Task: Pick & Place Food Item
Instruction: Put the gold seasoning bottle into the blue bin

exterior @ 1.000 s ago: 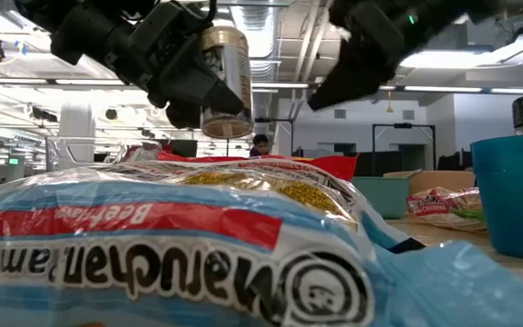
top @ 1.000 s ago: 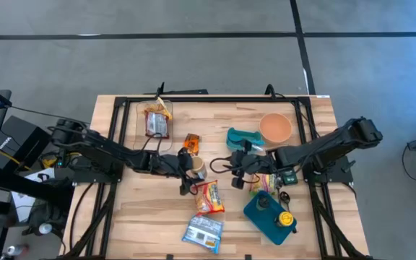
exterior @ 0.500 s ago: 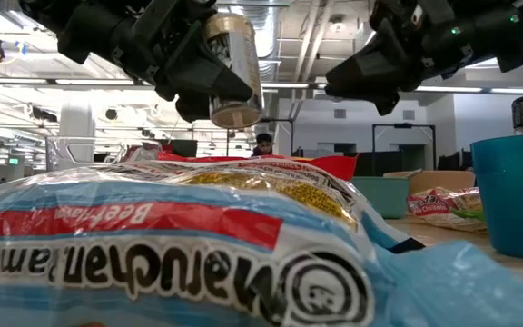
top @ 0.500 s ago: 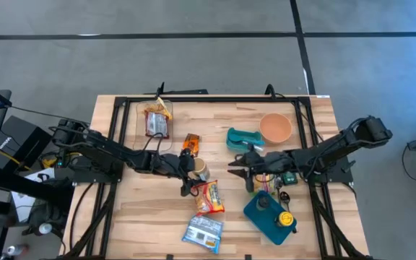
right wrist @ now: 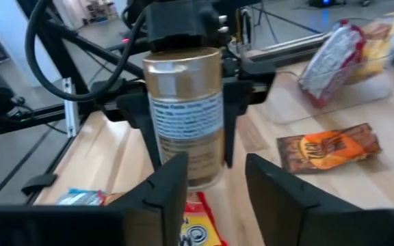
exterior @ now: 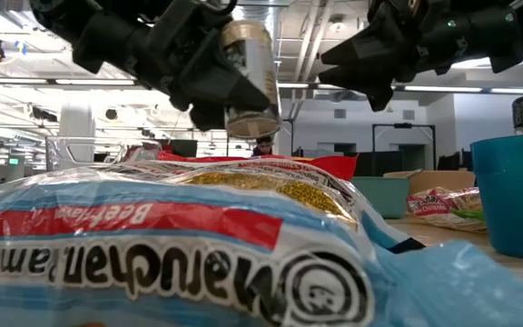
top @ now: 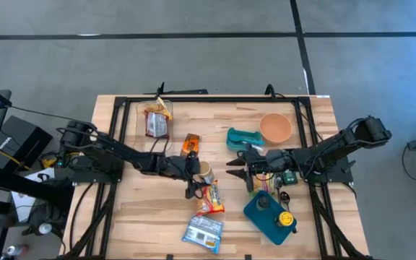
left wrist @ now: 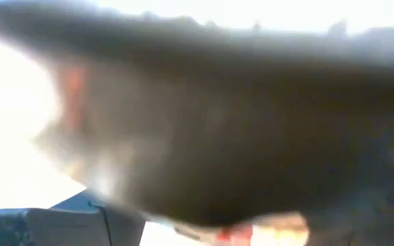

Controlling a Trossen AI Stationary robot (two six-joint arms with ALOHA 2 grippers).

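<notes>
A gold can with a paper label (right wrist: 185, 109) hangs above the middle of the table, with my left gripper (top: 196, 175) shut on it. The can (exterior: 251, 77) stands nearly upright, a little tilted, over a yellow-and-red packet (top: 209, 197). My right gripper (top: 235, 165) is open a short way to the can's right, level and pointing at it. In the right wrist view its two fingers (right wrist: 164, 195) stand in front of the can without touching it. The left wrist view is filled by a dark blur. My left gripper pinches the can's side wall (right wrist: 154, 116) between its two fingers, about halfway up. The fingers (right wrist: 135, 119) come from the table's left, nearly level, one on each side of the can. The can is lifted clear of the table, its top up.
A blue-and-white ramen packet (top: 203, 231) lies near the front edge. A blue container (top: 269, 214) stands front right, an orange bowl (top: 275, 128) and a teal piece (top: 240, 137) behind it. An orange bar (top: 191, 143) and a clear tub with a snack (top: 155, 120) lie left of centre, toward the back.
My left gripper has carried the can a little toward the table's right, toward my right gripper; the can stays lifted and nearly upright. My right gripper has tipped up from pointing down to nearly level, facing the can.
</notes>
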